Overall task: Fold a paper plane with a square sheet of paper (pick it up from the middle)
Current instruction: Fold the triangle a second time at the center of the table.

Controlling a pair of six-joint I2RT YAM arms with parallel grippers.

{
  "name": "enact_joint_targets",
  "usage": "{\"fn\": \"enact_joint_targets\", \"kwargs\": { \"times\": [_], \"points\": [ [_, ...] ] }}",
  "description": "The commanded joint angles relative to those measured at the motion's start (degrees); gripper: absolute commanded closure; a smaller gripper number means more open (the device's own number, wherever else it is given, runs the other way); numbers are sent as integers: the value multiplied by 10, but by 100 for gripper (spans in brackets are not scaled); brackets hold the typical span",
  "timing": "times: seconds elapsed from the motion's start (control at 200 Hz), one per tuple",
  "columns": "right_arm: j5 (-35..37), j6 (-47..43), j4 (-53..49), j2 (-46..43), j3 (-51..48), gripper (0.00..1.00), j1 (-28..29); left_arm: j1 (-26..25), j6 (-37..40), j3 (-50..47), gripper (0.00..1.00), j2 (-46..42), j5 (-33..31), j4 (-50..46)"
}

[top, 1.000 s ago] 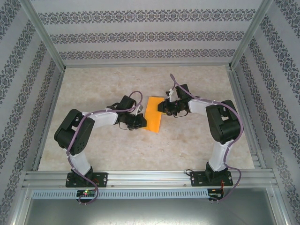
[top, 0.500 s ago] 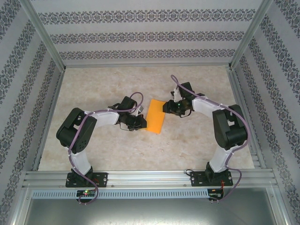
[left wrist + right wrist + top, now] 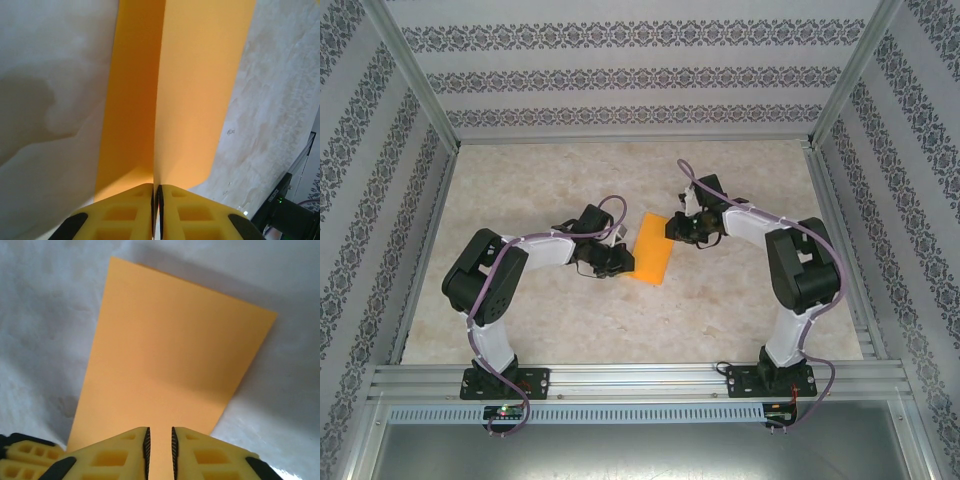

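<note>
- Although named as a square, the square sheet of paper (image 3: 653, 262) appears from the top view as a bright orange rectangle, longer than wide and slightly slanted, lying on the table (image 3: 570, 320) near its middle, between the 2 grippers.
- Left wrist view: the sheet (image 3: 195, 90) shows 1 darker band and 1 lighter panel, which meet along a straight line running into the slit between the yellow fingers (image 3: 125, 212).
- Left gripper (image 3: 625, 262): at the sheet's left long edge. Its jaws are nearly together, with only a narrow gap between them; whether the paper is pinched there (image 3: 156, 187) cannot be told.
- Right wrist view: the sheet (image 3: 170, 355) lies flat and smooth, with a soft shadow across it and 2 far corners in sight.
- Right gripper (image 3: 670, 228): at the sheet's far right corner. Its jaws stand nearly together, with 1 narrow gap showing orange (image 3: 160, 430); whether they grip the paper cannot be told.
- Surroundings: pale marbled tabletop, patterned walls (image 3: 620, 80) on 3 sides, and an aluminium rail (image 3: 640, 380) carrying both arm bases.
</note>
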Motion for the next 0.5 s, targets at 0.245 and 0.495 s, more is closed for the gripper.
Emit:
{"fn": "enact_joint_targets", "kwargs": {
  "times": [0.245,0.495],
  "points": [
    [16,-18,-11,56,40,91,7,-6,3,44,81,14,7,-14],
    [29,-37,-32,74,50,93,8,-7,9,51,73,11,1,-27]
  ]
}}
